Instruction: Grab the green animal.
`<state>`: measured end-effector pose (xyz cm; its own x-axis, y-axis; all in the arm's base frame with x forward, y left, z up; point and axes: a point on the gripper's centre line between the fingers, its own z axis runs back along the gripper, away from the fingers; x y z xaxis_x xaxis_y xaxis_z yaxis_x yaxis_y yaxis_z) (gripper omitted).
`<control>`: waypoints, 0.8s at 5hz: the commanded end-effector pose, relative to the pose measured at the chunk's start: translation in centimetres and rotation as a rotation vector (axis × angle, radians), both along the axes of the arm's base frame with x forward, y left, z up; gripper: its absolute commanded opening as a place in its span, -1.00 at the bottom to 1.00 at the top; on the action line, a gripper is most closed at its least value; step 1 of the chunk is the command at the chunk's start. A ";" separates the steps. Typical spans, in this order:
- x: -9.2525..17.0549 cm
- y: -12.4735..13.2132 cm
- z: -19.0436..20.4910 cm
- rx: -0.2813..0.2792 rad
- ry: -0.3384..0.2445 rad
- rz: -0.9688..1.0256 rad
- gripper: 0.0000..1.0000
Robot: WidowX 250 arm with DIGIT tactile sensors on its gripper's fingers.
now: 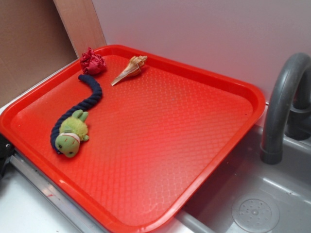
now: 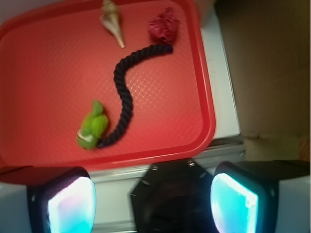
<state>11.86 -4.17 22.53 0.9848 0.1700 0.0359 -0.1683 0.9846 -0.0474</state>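
Pincer (image 2: pixel 153 201) sat back off the near rim of the red textured plastic tray (image 1: pixel 204 141), pads wide apart, nothing between them. In the wrist view both glowing pads (image 2: pixel 72 206) showed at the bottom, with the tray rim just ahead of them.

Small light-green plush turtle-like toy (image 2: pixel 91 127) lay on the tray ahead of the pincer and a bit to the left pad's side, close to the near rim. Exterior view showed the toy (image 1: pixel 72 136) flat on its back, head toward the tray edge, white-and-red band at the neck. Dark navy braided rope (image 2: pixel 122 92) touched the toy along one side and curved away toward the far end of the tray. Crumpled dark-red cloth ball (image 2: pixel 164 25) sat at the rope's far tip; tan spiral seashell (image 2: pixel 112 22) lay beside it, both well beyond the toy.

Likely still the approach stage: jaws were open for a top-down grab, not yet over the target.

Room: open tray on the toy's side away from the rope, so the pads probably should straddle it across the body with one pad landing in that clear stretch. The rope side was tight; risk of pinching rope along with the toy. Near rim was close too, so a low approach could clip it. Grey sink and faucet (image 1: pixel 282 107) sat past the tray's other side, well apart.
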 end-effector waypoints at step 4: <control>4.4 -5.8 -14.6 -0.046 0.004 0.179 1.00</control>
<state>15.58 -9.96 7.21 0.9395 0.3426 -0.0029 -0.3419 0.9370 -0.0711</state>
